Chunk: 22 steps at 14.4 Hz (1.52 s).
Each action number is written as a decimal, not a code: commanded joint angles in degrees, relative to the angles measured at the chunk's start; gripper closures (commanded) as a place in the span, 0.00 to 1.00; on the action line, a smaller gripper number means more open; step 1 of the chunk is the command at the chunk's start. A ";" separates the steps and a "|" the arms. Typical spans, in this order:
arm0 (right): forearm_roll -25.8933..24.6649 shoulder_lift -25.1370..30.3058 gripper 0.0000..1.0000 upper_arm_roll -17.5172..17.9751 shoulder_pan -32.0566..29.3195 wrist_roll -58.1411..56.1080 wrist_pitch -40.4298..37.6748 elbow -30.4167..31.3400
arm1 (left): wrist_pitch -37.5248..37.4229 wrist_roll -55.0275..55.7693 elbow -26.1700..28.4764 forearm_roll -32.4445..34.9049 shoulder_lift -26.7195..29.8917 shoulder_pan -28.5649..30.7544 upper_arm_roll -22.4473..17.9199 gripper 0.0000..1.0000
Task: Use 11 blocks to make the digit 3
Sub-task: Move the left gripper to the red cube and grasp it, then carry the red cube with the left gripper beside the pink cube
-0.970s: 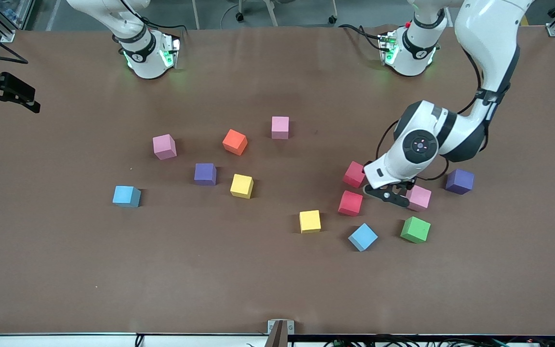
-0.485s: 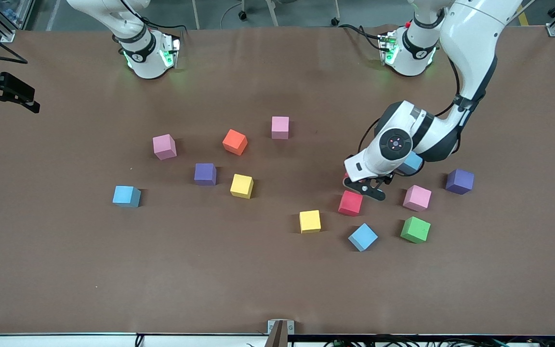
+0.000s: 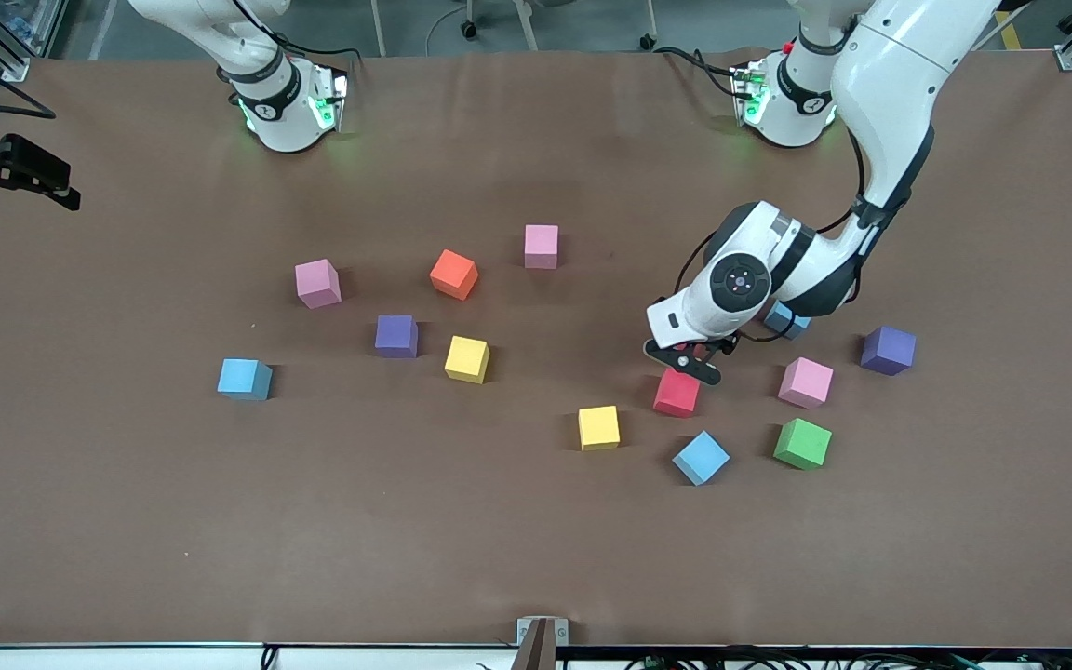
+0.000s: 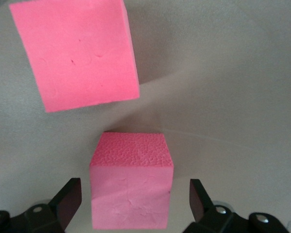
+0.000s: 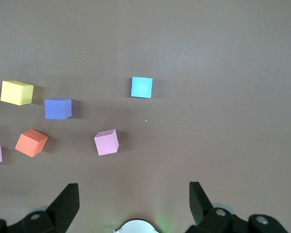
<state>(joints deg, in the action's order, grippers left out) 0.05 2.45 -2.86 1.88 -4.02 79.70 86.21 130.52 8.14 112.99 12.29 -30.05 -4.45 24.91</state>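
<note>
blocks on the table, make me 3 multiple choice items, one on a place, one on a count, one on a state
1. Where is the left end effector?
A. over the green block
B. over the orange block
C. over a red block

2. How many yellow blocks are on the table?
A. one
B. two
C. four

3. How do the left end effector's fingers stand?
A. open, one on each side of the red block, with gaps
B. shut on a yellow block
C. shut on nothing

Key:
1 C: the left wrist view shows a red block right under it, between the fingers.
2 B: the front view shows two yellow blocks and no more.
3 A: the left wrist view shows table on both sides, between block and fingers.
</note>
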 commanded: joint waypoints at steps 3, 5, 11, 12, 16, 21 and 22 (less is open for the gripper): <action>0.82 0.72 0.00 -0.13 0.40 0.94 0.55 0.09 | 1.83 0.82 0.83 1.77 -0.89 0.14 0.05 0.39; 1.09 0.72 0.00 -0.13 0.40 2.34 0.46 0.10 | 2.10 4.06 0.92 1.77 -0.89 0.32 0.13 0.57; 1.18 0.63 0.00 -0.04 0.49 3.84 0.81 0.18 | -1.23 21.98 0.13 1.16 2.80 0.49 2.42 0.87; 1.09 0.72 0.00 -0.04 0.49 3.67 0.72 0.18 | -1.32 24.10 0.13 0.90 3.24 0.41 2.51 0.87; 0.91 0.63 0.00 -0.13 0.31 2.87 1.51 0.18 | -1.59 40.08 -0.48 0.81 3.95 0.32 3.83 0.88; 0.47 0.63 0.00 -0.13 0.49 2.78 1.51 0.18 | -2.99 55.55 -0.66 -1.29 4.91 0.67 5.32 0.91; 0.47 0.63 0.00 -0.13 0.49 2.70 1.43 0.18 | -3.08 57.32 -0.92 -1.65 5.00 0.67 5.41 0.91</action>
<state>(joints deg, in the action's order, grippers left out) 0.72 2.46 -2.81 1.97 -1.45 80.97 86.14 128.98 61.53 112.20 12.11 -26.52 -4.24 29.63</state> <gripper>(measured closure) 0.000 0.432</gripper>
